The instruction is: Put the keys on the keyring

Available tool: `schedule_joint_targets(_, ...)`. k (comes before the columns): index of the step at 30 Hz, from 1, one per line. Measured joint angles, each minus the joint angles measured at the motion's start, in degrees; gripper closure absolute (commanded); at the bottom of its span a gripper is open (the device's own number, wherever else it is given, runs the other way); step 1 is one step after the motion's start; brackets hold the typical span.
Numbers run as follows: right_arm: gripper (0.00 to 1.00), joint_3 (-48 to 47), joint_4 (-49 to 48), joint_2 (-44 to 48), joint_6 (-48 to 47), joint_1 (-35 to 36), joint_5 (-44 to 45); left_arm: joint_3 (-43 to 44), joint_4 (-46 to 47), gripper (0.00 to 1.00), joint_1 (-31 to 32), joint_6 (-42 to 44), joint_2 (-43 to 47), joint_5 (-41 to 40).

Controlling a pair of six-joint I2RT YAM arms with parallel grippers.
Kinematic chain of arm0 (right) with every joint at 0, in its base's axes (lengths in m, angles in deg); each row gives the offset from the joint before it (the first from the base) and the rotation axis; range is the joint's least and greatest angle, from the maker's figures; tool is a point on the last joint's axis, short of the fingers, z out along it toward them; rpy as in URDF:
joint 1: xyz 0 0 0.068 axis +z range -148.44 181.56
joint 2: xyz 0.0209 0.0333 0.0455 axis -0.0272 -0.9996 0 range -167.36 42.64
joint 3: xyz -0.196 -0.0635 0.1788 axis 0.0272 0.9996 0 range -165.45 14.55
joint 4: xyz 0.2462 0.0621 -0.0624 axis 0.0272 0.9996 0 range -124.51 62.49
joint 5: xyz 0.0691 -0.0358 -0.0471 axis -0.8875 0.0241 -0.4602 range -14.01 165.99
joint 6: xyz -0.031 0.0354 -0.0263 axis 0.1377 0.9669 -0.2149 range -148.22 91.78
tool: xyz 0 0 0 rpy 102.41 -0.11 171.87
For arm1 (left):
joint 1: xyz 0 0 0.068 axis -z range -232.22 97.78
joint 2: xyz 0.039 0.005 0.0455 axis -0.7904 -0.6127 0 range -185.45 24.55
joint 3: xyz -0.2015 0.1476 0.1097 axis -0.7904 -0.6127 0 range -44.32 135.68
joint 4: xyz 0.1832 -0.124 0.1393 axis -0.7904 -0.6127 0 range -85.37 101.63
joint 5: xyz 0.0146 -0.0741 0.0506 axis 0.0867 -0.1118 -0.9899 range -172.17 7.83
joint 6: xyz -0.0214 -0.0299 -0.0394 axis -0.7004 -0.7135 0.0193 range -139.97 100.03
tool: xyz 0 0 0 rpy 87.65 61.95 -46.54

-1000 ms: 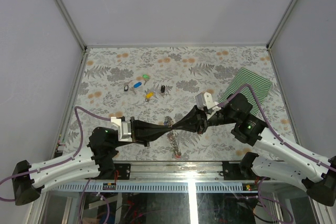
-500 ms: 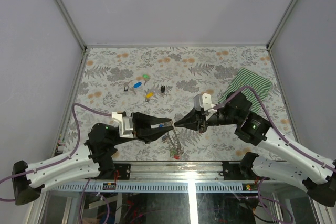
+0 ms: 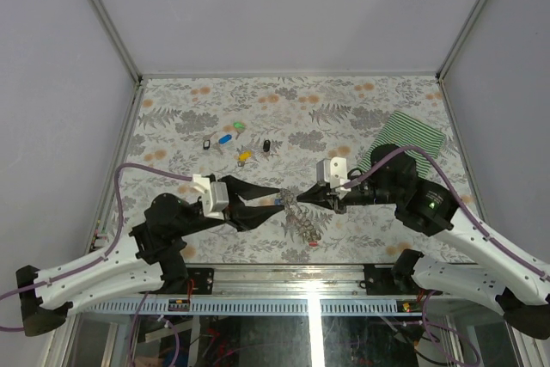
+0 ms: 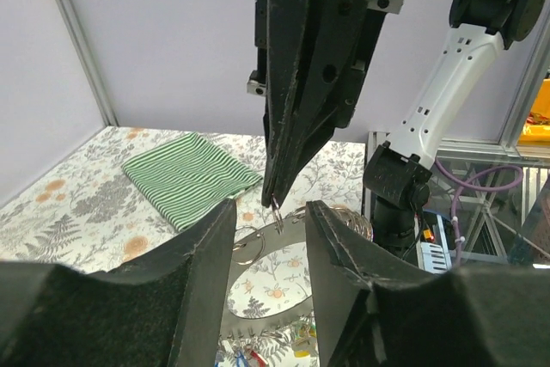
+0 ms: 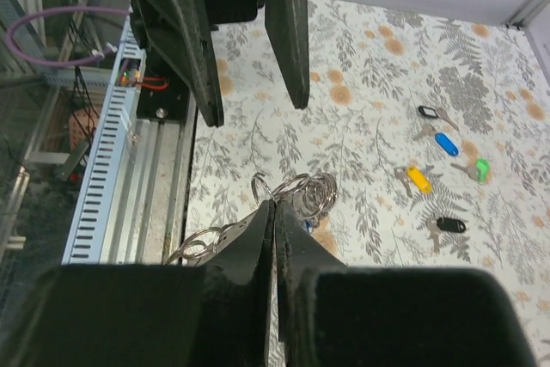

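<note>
Cloth: green striped cloth (image 3: 411,137) lies at the far right of the floral table (image 3: 361,100), well apart from both claws.
Scatter: loose keys (image 3: 244,156) with blue, green, yellow and black heads lie beyond the left gripper (image 3: 279,198).
Hold: right gripper (image 3: 296,202) is clamped on a wire loop of the keyring (image 3: 302,221), which dangles below its tip.
Flank: left gripper fingers stand apart either side of that tip.

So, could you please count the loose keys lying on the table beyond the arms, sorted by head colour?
black keys: 2
blue key: 1
green key: 1
yellow key: 1
Total: 5
</note>
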Motion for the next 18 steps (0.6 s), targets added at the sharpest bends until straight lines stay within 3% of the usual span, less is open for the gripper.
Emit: schedule_joint_targets(18, 1.00, -2.9, 8.9, -2.4, -5.7, 0.1, 8.5, 5.9, -10.3, 0.63, 0.0, -1.1, -10.7, -4.5)
